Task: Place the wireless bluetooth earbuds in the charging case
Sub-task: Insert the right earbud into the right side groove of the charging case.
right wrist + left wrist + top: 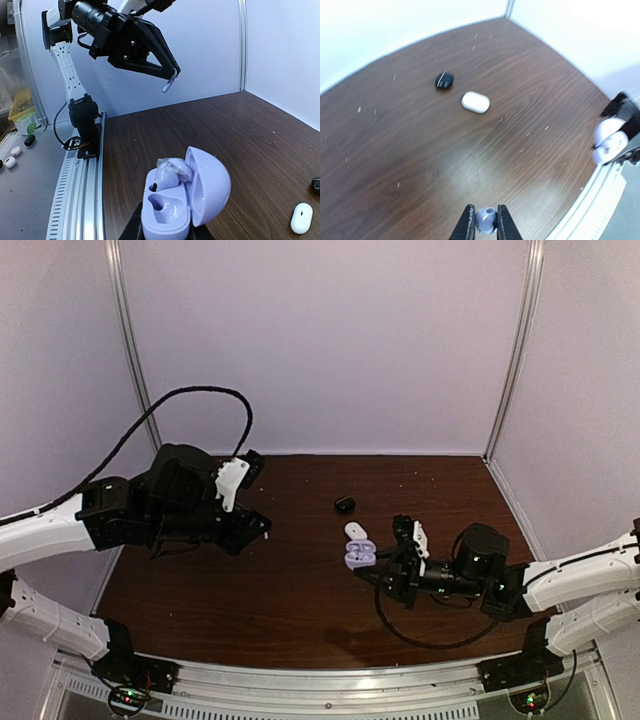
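My left gripper (486, 223) is shut on a pale lavender earbud (486, 219), held well above the brown table; in the top view it hangs at the left (265, 528). My right gripper (167, 234) is shut on the base of the lavender charging case (172, 212), whose lid stands open to the far side. In the case's far slot sits a lavender earbud (174, 172) with a clear film on it; the near slot (161, 204) is empty. From the top, the case (360, 554) is near the table's middle, far right of the left gripper.
A white pebble-like case (475, 102) and a small black rounded piece (444, 80) lie beyond the lavender case. The table's metal rail (82, 190) runs along the near edge. Small white and black bits (16, 150) lie off the table past the rail.
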Robot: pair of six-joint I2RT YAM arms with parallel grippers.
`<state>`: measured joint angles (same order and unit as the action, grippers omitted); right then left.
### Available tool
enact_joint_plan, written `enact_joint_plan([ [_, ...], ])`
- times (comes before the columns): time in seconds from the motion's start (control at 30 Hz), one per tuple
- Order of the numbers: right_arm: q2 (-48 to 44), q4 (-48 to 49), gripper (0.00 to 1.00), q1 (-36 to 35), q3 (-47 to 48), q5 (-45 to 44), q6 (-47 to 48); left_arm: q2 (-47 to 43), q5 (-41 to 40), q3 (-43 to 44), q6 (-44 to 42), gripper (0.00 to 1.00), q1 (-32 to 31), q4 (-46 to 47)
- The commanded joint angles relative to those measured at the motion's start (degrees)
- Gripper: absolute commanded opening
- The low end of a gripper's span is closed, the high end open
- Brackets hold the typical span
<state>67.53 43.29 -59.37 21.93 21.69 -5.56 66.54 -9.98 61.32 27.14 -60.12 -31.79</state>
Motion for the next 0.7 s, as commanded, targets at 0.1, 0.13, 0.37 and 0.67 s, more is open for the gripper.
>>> enact_joint_plan([
  [0.1, 4.0, 0.7, 0.00, -0.1, 6.1, -3.2, 0.4, -0.8, -2.6, 2.2, -7.3, 0.09, -3.9, 12.8],
  [0.13, 4.2, 0.1, 0.00, -0.4, 6.6, -4.6, 0.6, -0.5, -3.2, 2.7, -7.8, 0.09, -4.6, 13.1],
  [0.37, 5.1, -2.3, 0.00, -4.0, 8.8, -16.7, 4.1, 1.9, -6.0, 3.6, -12.2, 0.09, -9.6, 19.5],
  [0.67, 6.4, 3.1, 0.00, -7.8, 7.4, -26.3, 12.0, 4.6, -3.0, 2.3, -16.3, 0.09, -10.8, 30.6],
])
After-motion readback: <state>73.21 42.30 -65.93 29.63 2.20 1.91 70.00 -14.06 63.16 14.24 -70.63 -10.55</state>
